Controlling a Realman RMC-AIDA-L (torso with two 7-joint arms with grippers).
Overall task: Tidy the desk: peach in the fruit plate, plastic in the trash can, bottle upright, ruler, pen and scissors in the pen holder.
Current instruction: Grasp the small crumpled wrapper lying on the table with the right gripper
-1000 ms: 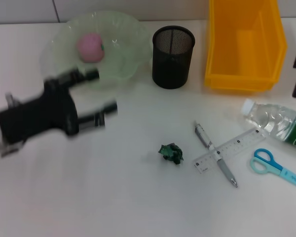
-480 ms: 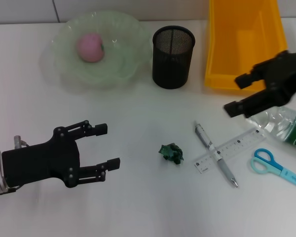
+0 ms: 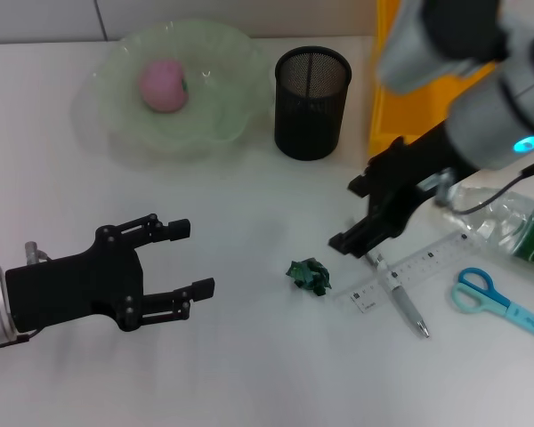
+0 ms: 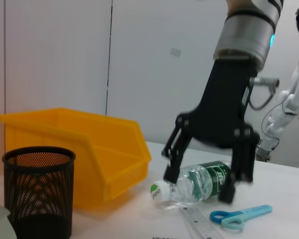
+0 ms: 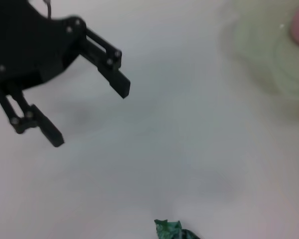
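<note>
Lettering on the bottle's green label

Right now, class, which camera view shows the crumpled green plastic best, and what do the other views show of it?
The head view: the whole crumpled plastic lies in the open on the table, just short of the right gripper. The right wrist view catches only part of it at the picture's edge. The left wrist view does not show it.

pink peach (image 3: 164, 85) sits in the fruit plate (image 3: 215, 120); crumpled green plastic (image 3: 309, 275) lies in front of the black mesh pen holder (image 3: 312, 102); bottle (image 3: 503, 221) on its side.
</note>
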